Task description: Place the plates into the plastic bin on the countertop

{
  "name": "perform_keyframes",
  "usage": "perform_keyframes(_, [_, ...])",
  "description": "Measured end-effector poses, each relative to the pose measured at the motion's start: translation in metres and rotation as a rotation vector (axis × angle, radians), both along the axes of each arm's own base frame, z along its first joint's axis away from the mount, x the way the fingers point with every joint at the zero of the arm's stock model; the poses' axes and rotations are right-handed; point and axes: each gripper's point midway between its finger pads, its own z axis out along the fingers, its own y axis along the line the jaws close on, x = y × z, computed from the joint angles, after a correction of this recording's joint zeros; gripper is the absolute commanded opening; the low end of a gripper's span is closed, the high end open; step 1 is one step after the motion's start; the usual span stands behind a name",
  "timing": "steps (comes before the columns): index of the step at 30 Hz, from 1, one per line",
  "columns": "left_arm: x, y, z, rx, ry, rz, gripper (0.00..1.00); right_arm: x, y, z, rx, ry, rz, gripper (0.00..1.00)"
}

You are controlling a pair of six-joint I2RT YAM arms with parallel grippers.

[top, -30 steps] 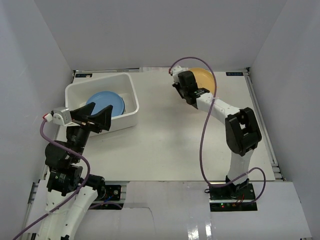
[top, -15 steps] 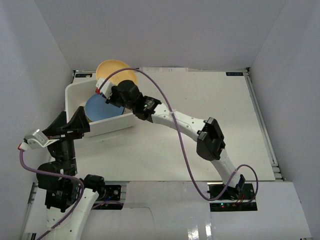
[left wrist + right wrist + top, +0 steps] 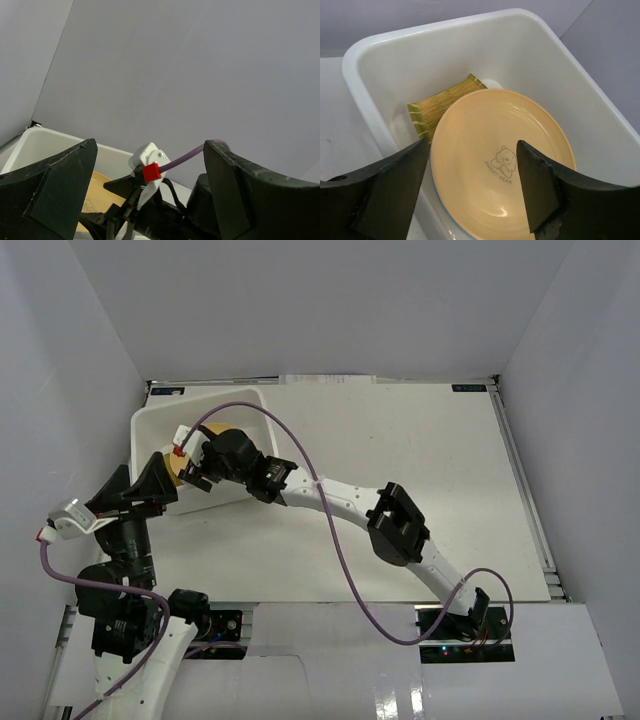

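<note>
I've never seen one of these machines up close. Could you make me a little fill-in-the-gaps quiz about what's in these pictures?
1. The orange plate lies inside the white ___.
2. The small cartoon printed on that plate is a ___.
3. The arm reaching over that plate is the ___ one.
4. Both the left hand and the right hand are ___, holding nothing.

Missing words: bin; bear; right; open.
</note>
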Motion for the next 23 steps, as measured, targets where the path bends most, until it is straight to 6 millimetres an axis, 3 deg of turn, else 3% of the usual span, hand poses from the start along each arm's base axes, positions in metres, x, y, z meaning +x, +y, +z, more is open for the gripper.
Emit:
perform_keyframes(4, [0.002,0.000,-0.003,0.001,0.007,0.005,0.98,-0.009,-0.031,0.009,0.018,0.047,-0.038,0.89])
perform_keyframes(7, [0.004,-0.001,-0.004,0.006,0.009,-0.001,0.98,-0.012,-0.071,0.039,0.066,0.049,-0.114,1.00])
perform_keyframes(8, [0.005,-0.004,-0.003,0.012,0.005,-0.011,0.98,-0.014,-0.088,0.050,0.090,0.041,-0.147,0.90])
perform_keyframes(10, [0.009,-0.010,-0.005,0.026,0.012,-0.039,0.98,-0.022,-0.137,0.072,0.153,0.033,-0.229,0.90])
perform_keyframes(13, [0.021,-0.028,-0.011,0.055,0.048,-0.122,0.98,-0.037,-0.221,0.088,0.245,0.045,-0.366,0.90])
perform_keyframes(17, [0.038,-0.066,-0.027,0.111,0.132,-0.308,0.98,-0.060,-0.345,0.084,0.378,0.096,-0.600,0.90])
perform_keyframes(19, [0.039,-0.083,-0.041,0.130,0.179,-0.403,0.98,-0.070,-0.398,0.080,0.458,0.126,-0.702,0.90])
perform_keyframes(21, [0.034,-0.098,-0.060,0.141,0.215,-0.489,0.98,-0.081,-0.442,0.070,0.549,0.162,-0.766,0.90])
perform_keyframes(23, [0.030,-0.103,-0.073,0.142,0.232,-0.524,0.98,-0.089,-0.468,0.061,0.632,0.193,-0.794,0.90])
